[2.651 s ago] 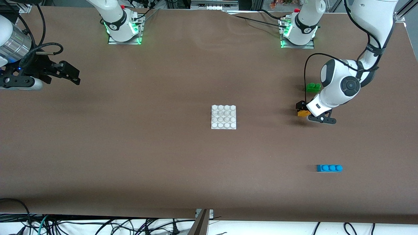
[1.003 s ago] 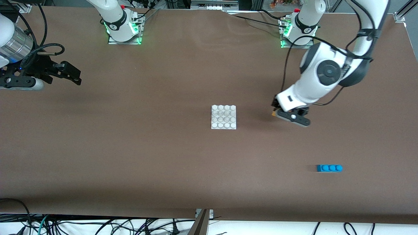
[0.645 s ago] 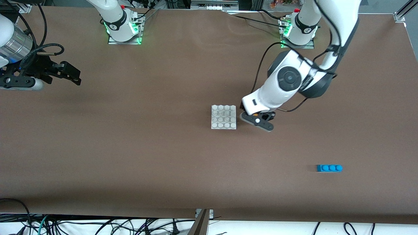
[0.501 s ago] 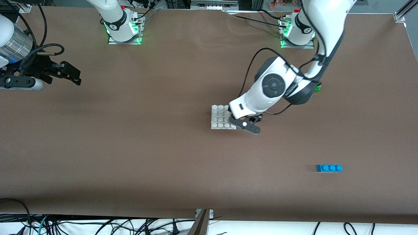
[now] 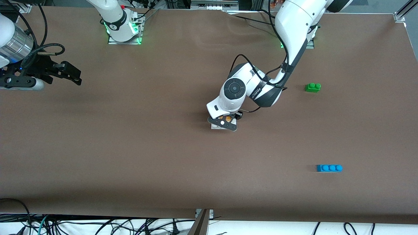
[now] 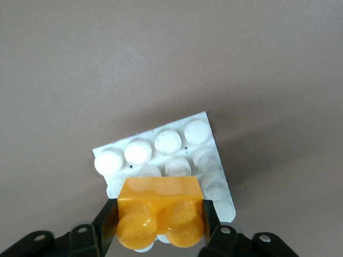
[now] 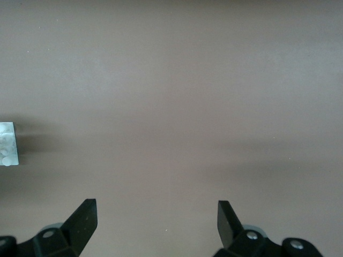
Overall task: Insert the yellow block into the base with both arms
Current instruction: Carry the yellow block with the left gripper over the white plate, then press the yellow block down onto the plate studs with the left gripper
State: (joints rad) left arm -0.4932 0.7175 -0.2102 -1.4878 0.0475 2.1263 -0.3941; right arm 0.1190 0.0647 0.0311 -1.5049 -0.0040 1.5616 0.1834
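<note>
The left gripper (image 5: 225,119) sits at the middle of the front view, clamped on the yellow block (image 6: 159,211), studs up, right over the white base (image 6: 161,160). Can't really tell if the block is touching the base's studs or just hovering above them. The right gripper (image 5: 70,74) waits at the upper left of the frame, fingers (image 7: 80,219) spread wide over bare table (image 5: 130,147). A green brick (image 5: 313,87) lies right of center and a blue brick (image 5: 329,168) at the lower right.

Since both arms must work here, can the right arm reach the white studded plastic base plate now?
Probably not cleanly: the left gripper, holding the yellow block, hangs over the base.
</note>
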